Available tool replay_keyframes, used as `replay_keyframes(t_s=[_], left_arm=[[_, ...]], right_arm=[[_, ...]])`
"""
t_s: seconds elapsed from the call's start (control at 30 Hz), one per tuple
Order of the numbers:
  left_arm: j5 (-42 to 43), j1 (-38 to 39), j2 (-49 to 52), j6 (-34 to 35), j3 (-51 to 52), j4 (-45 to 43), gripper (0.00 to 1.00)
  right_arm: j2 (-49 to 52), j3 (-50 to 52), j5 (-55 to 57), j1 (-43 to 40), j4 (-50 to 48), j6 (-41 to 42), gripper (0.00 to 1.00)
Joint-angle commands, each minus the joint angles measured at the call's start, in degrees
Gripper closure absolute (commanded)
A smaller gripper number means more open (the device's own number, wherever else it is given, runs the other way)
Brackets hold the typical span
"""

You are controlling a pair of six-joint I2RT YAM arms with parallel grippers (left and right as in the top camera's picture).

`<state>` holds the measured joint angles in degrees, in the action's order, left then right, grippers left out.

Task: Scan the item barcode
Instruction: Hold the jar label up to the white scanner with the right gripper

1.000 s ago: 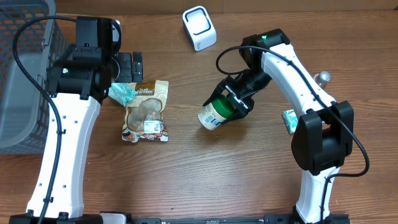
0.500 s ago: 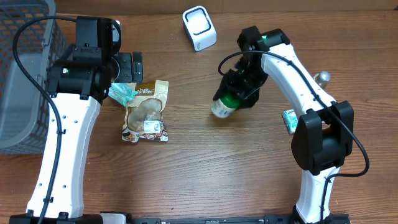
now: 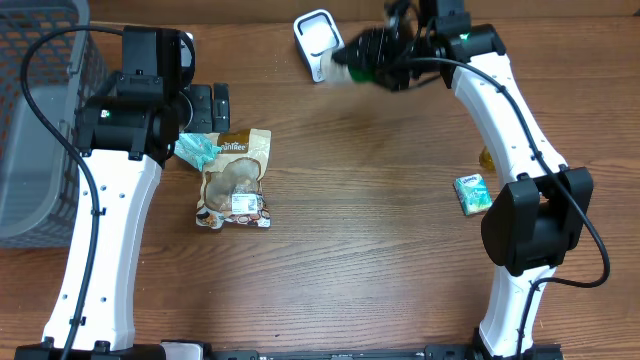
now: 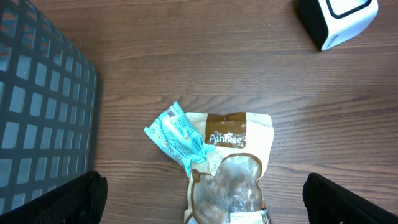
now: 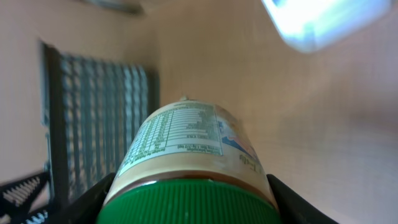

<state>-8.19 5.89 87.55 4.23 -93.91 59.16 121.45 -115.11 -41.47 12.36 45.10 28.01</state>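
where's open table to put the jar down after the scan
The widest bare stretch of table lies in the middle, between the snack pouch and the small teal box, running to the near edge. Crowded: the back by the scanner, where the right claw holds the jar, and the left, with basket and teal packet.

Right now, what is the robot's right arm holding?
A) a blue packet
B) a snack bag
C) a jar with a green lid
C: the right fingers grip the green-lidded jar near the white scanner; the snack bag lies on the table.
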Motion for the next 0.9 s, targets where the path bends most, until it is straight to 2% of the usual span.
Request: replay_keyframes(t_s=[0.0,0.1,0.3,0.4,0.57,0.87], left_arm=[[-0.28,-0.09,0.31,-0.85,-0.70,0.00,0.01],[-0.28,-0.09,0.31,-0.85,-0.70,0.00,0.00],[-0.28,-0.09,0.31,-0.85,-0.70,0.00,0.00],[-0.28,-0.09,0.31,-0.85,-0.70,0.00,0.01],[-0.28,-0.09,0.31,-0.85,-0.70,0.00,0.00],[-0.28,-0.09,0.31,-0.87,-0.70,0.00,0.00]], right_arm=[[-0.55,-1.27,8.87,1.64,-5.68,-1.05,0.73],[-0.55,-0.68,15.96,3.76,-12.87,-8.17,0.73],[0.00,-0.68,35.91,8.96,-22.75,-14.51,0.87],[1.79,-0.68,42.82,11.34,-27.08,-20.57,0.86],[5.88,-0.68,47.08,13.00,-32.87,-26.43,0.87],[12.83,-0.68,46.97,12.59,-41.27,-26.38,0.90]])
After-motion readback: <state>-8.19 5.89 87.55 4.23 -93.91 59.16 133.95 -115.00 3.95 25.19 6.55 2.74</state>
